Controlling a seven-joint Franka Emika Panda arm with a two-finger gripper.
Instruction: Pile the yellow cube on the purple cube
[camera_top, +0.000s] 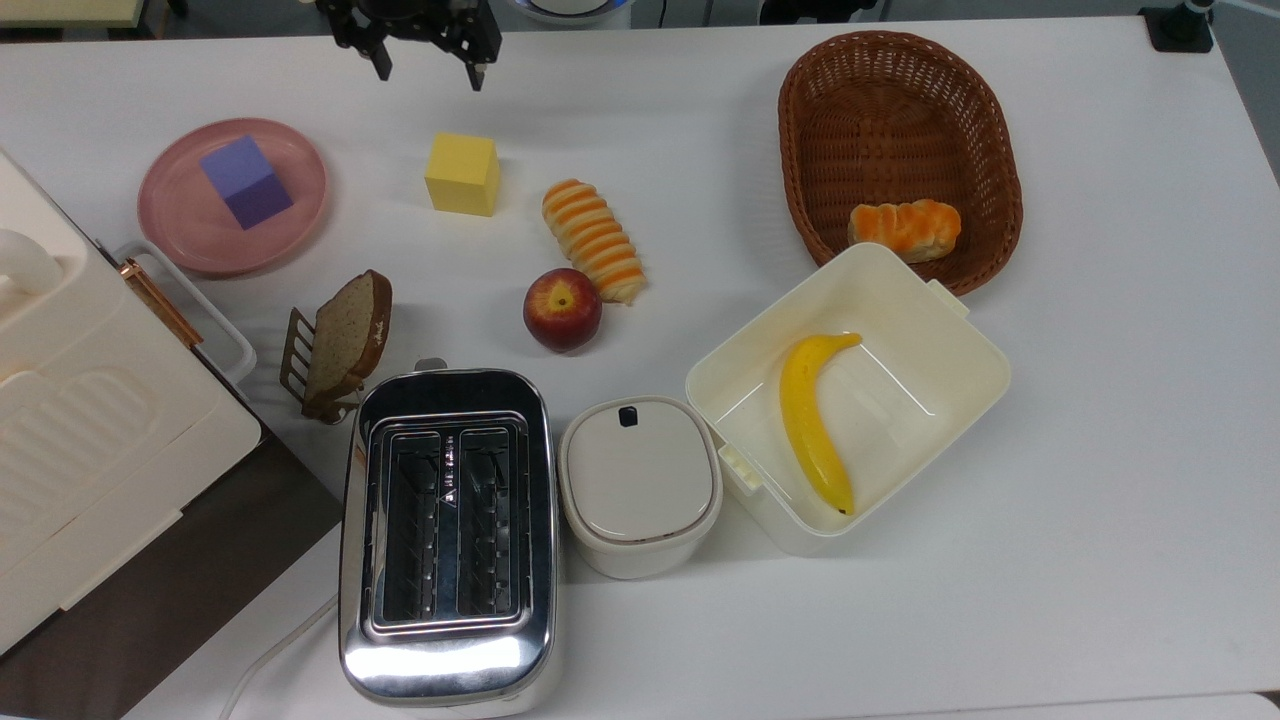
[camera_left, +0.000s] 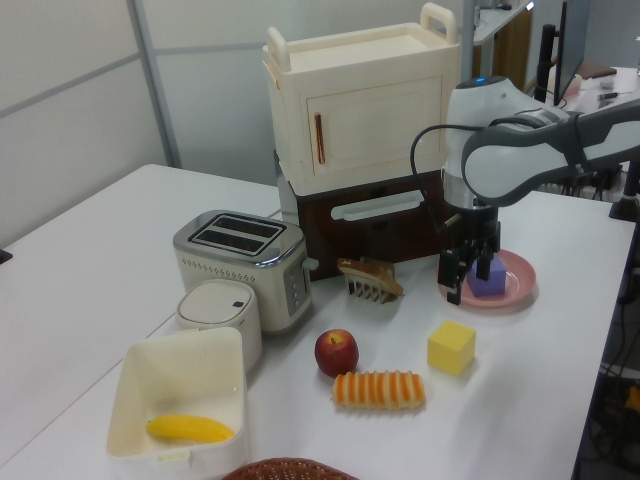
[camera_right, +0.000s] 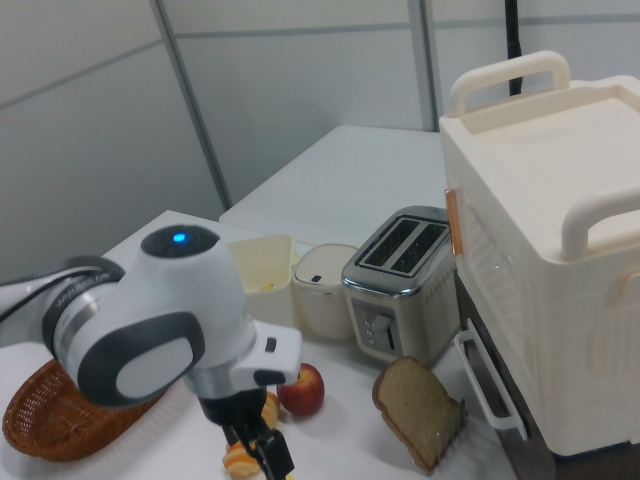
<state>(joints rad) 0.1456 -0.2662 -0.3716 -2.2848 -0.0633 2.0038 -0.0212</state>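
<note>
The yellow cube (camera_top: 462, 174) rests on the white table in the top view's upper middle, and it appears at the left view's lower right as the yellow cube (camera_left: 451, 347). The purple cube (camera_top: 246, 182) sits on a round pink plate (camera_top: 180, 215) to the top view's left of it. My gripper (camera_top: 428, 72) hangs open and holds nothing near the table's top edge, above the yellow cube in the top view. In the left view the gripper (camera_left: 468, 280) stands partly in front of the purple cube (camera_left: 491, 281) on the plate (camera_left: 520, 275).
A striped bread roll (camera_top: 593, 240) and an apple (camera_top: 562, 309) lie to the top view's right of the yellow cube. A bread slice in a rack (camera_top: 345, 343), a toaster (camera_top: 447, 530), a lidded pot (camera_top: 640, 485), a box with a banana (camera_top: 815, 420), a wicker basket (camera_top: 900, 130) and a cream cabinet (camera_top: 90, 420) stand around.
</note>
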